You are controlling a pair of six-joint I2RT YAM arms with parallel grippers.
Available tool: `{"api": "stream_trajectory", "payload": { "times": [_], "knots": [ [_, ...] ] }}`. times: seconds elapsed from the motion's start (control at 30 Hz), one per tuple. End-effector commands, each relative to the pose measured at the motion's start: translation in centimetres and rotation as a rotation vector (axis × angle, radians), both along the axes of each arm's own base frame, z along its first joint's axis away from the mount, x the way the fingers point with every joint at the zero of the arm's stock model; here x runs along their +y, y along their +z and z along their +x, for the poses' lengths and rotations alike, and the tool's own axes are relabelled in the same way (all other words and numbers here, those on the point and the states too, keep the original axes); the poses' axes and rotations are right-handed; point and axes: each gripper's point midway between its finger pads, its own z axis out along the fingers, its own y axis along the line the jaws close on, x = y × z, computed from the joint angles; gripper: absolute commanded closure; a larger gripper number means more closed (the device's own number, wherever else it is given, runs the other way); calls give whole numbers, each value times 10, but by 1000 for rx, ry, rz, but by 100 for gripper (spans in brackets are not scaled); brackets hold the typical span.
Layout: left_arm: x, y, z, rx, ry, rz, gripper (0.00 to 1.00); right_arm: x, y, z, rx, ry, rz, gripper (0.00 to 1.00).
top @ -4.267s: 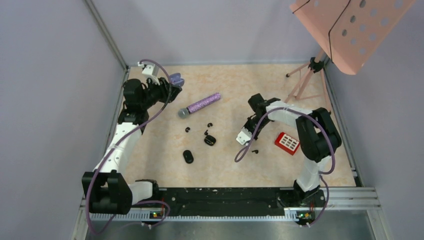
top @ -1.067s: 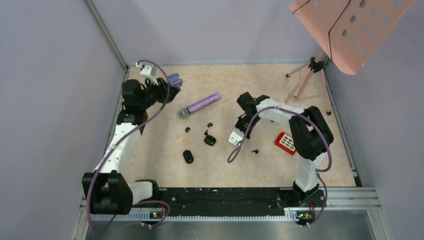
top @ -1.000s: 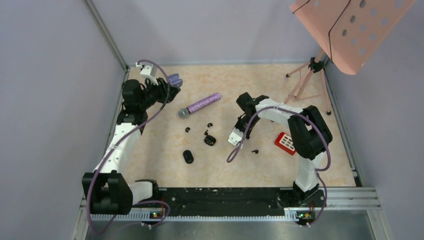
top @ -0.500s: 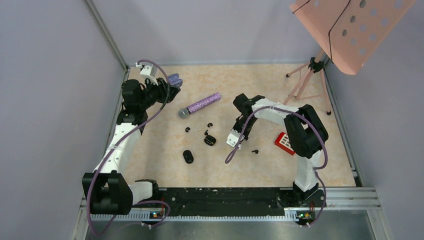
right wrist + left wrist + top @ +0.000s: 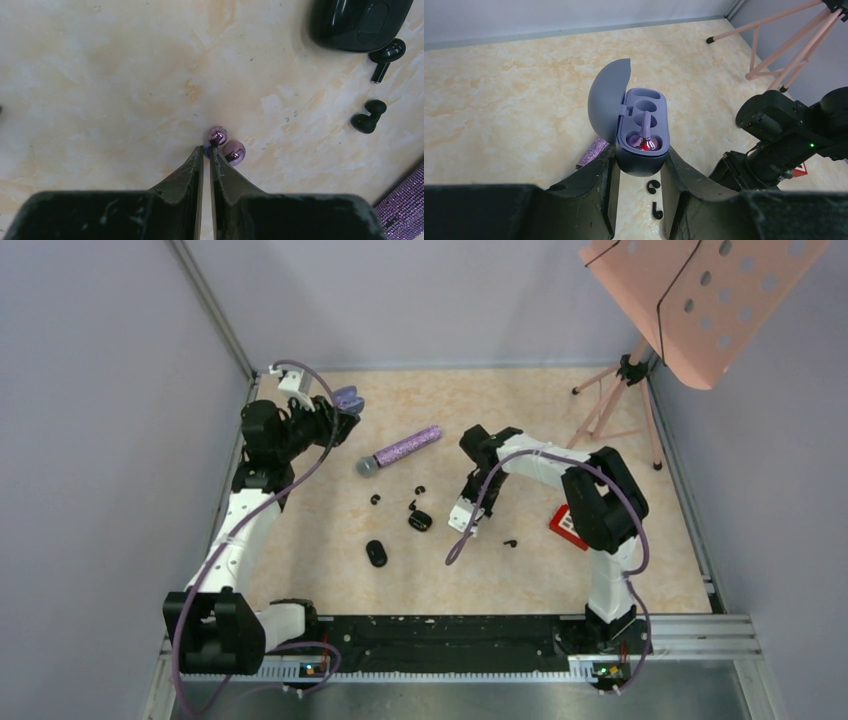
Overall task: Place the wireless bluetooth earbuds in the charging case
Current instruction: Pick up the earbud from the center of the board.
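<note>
Marbled worktop (image 5: 520, 570). L jaws clamp lilac case (image 5: 644, 107), lid open, raised so empty socket is reachable; one bud (image 5: 644, 142) seated. R jaws pinch 2nd lilac earbud (image 5: 218, 135) for transfer.

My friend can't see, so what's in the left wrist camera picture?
The left claw grips an open purple-grey charging case, lid swung to the left, with one pink earbud in the near slot and the far slot empty. Two small black earbuds lie on the table below.
</note>
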Motion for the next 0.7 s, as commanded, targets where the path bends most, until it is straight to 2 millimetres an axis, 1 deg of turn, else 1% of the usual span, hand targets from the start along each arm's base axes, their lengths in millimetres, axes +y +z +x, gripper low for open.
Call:
{"api": "stream_trajectory", "payload": {
  "times": [0.0,0.1,0.13,0.2,0.23,0.3,0.33,0.4,0.47,0.5,0.57,0.63,0.67],
  "knots": [
    [2,16,-5,-63,2,-1,100,3,-11,-1,-5,121,-61,93],
    [0,14,-6,-59,-6,-1,100,-1,-17,-1,16,71,-103,100],
    [0,14,-6,-60,-13,-1,100,-2,-18,-1,30,47,-119,100],
    [-4,11,-7,-67,-46,5,100,1,-9,-1,70,-35,-134,100],
    [-8,11,-8,-82,-80,14,100,5,0,0,94,-87,-133,100],
    [-14,11,-10,-116,-137,30,100,11,26,2,178,-248,-135,100],
    [-17,10,-9,-133,-162,37,100,14,52,5,227,-308,-119,100],
    [-21,7,-8,-173,-203,58,100,21,89,5,346,-446,-72,100],
    [-26,1,-5,-197,-262,82,100,24,120,9,439,-617,-25,100],
    [-30,0,-6,-215,-299,95,100,23,134,10,468,-670,10,100],
    [-35,-3,-5,-246,-368,115,100,21,157,4,521,-729,66,100],
    [-41,-6,-5,-284,-448,143,100,27,180,-3,606,-794,119,100],
    [-44,-9,-7,-307,-496,161,100,33,194,-7,677,-834,149,100]
  ]
}}
